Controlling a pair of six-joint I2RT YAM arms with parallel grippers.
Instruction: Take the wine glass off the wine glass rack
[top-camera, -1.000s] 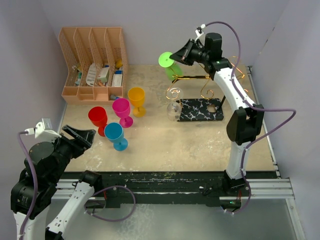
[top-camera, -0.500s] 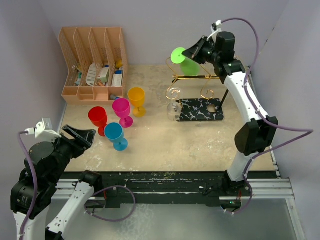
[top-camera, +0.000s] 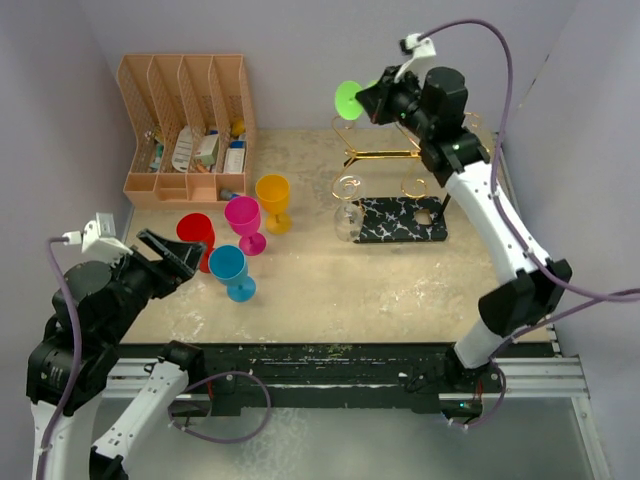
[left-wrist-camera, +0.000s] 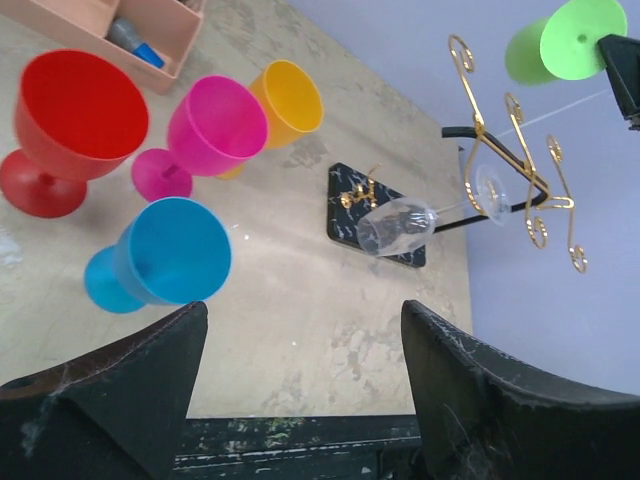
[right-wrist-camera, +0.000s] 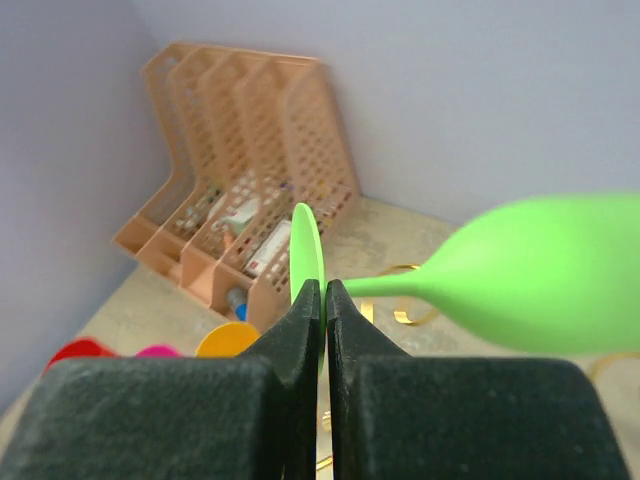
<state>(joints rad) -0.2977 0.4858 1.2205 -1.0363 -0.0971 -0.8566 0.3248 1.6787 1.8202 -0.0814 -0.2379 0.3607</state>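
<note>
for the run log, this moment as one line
right end effector: shut on green wine glass | held above wine glass rack | left end effector: open | clear glass: on rack

The overhead camera hangs high behind both arm bases, looking down on the whole table (top-camera: 400, 290). The left wrist camera sits just behind the left pincer (left-wrist-camera: 302, 325), raised, with the blue cup (left-wrist-camera: 175, 250) close ahead and the wine glass rack (left-wrist-camera: 481, 130) far beyond its tips. The right wrist camera crowds the right pincer (right-wrist-camera: 324, 300), facing the orange file organiser (right-wrist-camera: 250, 180). All three share the green wine glass (right-wrist-camera: 540, 270).
</note>
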